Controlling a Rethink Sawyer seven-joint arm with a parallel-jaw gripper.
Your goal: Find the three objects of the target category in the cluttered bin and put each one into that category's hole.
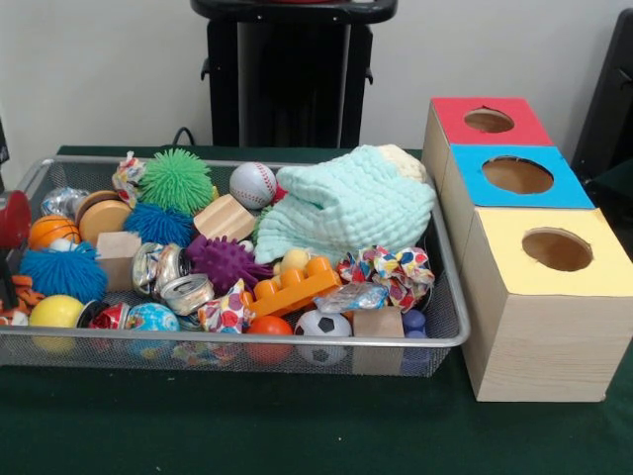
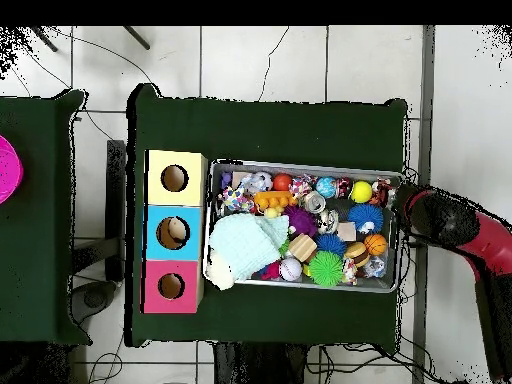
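Search step in hand, judging by the layout: no toy lifted yet, bin (image 1: pixel 247 337) packed edge to edge on the green bench (image 1: pixel 297 426).

Front view. Hard to pick out any plush for certain. Possibly one in the striped orange scrap (image 1: pixel 12 297) at the left edge, possibly another in the pale yellow lump (image 1: pixel 294 259) just behind the orange brick (image 1: pixel 294 287). Worth lifting the mint cloth (image 1: pixel 346 203) first: soft, waffled, bunched, draped over much of the right half and likely hiding things. Best avoided: spiky rubber balls (image 1: pixel 176 180), smooth yellow ball (image 1: pixel 56 311), baseball (image 1: pixel 252 184), crinkly foil bits, wooden blocks. Better to pinch fuzzy bodies low and centred; thin loops likely to slip. Target hole (image 1: pixel 489 120) in the red-topped box, farthest of three pale wooden boxes, round and dark. Only red and black parts of the arm (image 1: pixel 10 220) visible at the left edge.

Overhead view. Hand (image 2: pixel 407 200) at the bin's short rim (image 2: pixel 398 240), opposite the boxes; clenched or released cannot be told. Red box's hole (image 2: pixel 171 286) well apart from it, across the whole bin (image 2: pixel 300 164). Long carry ahead, so a firm hold seems needed.
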